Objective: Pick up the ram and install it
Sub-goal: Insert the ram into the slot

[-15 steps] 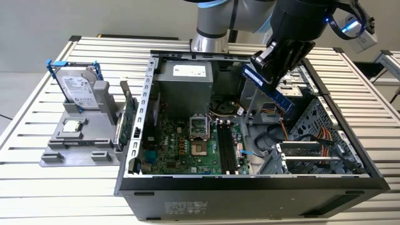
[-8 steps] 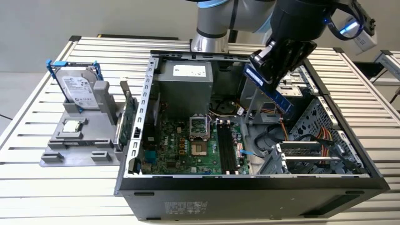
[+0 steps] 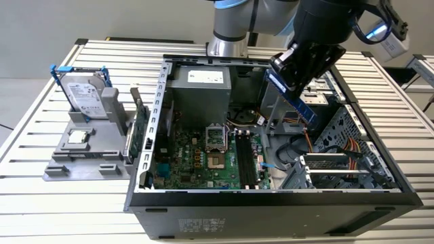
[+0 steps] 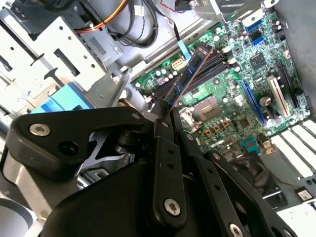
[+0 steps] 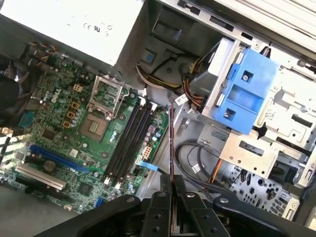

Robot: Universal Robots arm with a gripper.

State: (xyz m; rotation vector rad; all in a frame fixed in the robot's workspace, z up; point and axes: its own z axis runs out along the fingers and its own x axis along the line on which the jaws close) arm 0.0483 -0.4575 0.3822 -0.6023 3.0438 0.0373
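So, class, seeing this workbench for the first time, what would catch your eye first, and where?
First, the black gripper, shut on the ram, a thin blue stick held tilted above the open computer case. Next, the green motherboard on the case floor. At the exterior view's left, a hard drive stands upright in a grey holder.

Silver-grey arm (image 3: 229, 23); black end effector (image 4: 165, 116), linked bars, silver screws (image 4: 172, 206); blue cable (image 3: 369, 34).
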